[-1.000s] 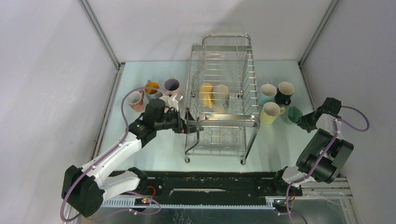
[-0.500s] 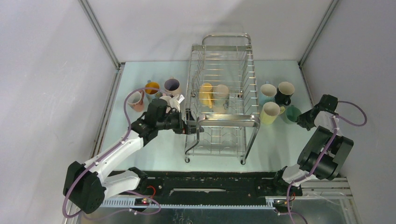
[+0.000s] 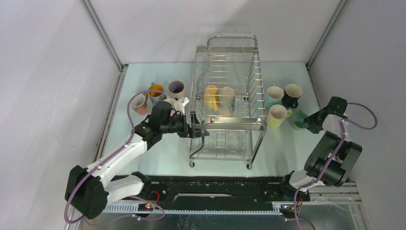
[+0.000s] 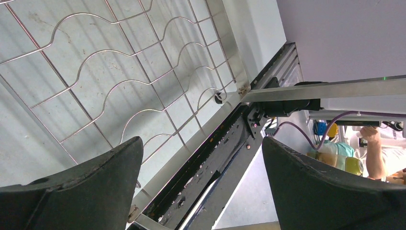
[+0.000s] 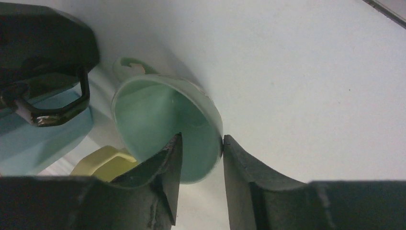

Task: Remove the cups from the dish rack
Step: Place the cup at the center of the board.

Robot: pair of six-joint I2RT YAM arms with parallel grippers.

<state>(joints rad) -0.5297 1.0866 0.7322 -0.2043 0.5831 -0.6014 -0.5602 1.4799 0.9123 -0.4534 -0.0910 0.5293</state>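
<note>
The right fingers [image 5: 201, 140], a little apart, straddle the rim of the green mug [image 5: 158, 115] on the tabletop [image 5: 311, 72] right of the dish rack [image 3: 234, 122]; pulling away crooked could tip it onto the yellow mug [image 5: 98, 164].

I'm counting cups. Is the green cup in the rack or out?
Out. The green cup sits outside the dish rack, to its right.
</note>
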